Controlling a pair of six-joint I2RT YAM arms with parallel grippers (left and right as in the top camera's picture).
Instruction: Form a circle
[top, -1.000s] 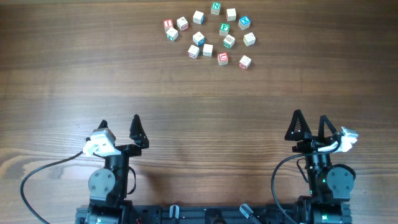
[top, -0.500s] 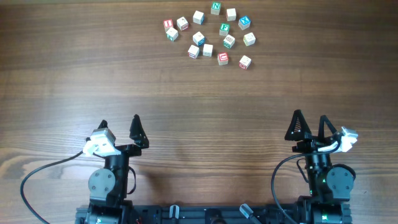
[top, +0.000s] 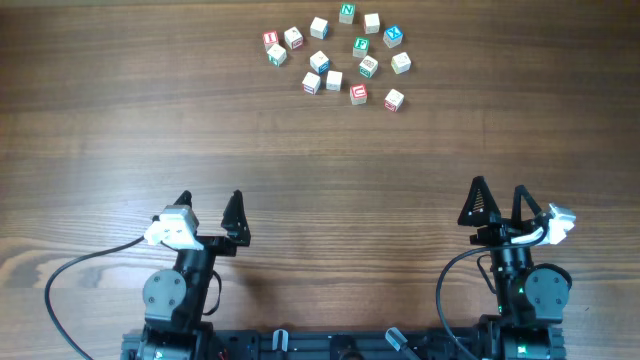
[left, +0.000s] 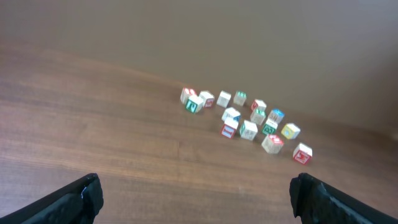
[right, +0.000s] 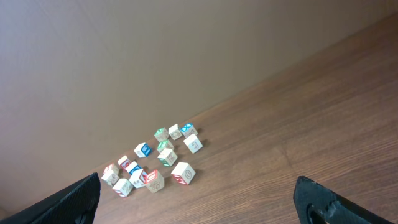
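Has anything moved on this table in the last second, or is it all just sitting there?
Only the left pincer moved: it swung a little to the right as seen from above and drew back slightly toward its base. It is open and holds nothing. The right pincer stayed put, also open and empty. The alphabet cubes lie in the same loose cluster at the far side of the table, untouched.

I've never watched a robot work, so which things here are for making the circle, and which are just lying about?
For the job:
- letter blocks, scattered loosely, no ring yet
- left gripper, open, empty
- right gripper, open, empty

Just there:
- wooden table
- black cable at the left arm
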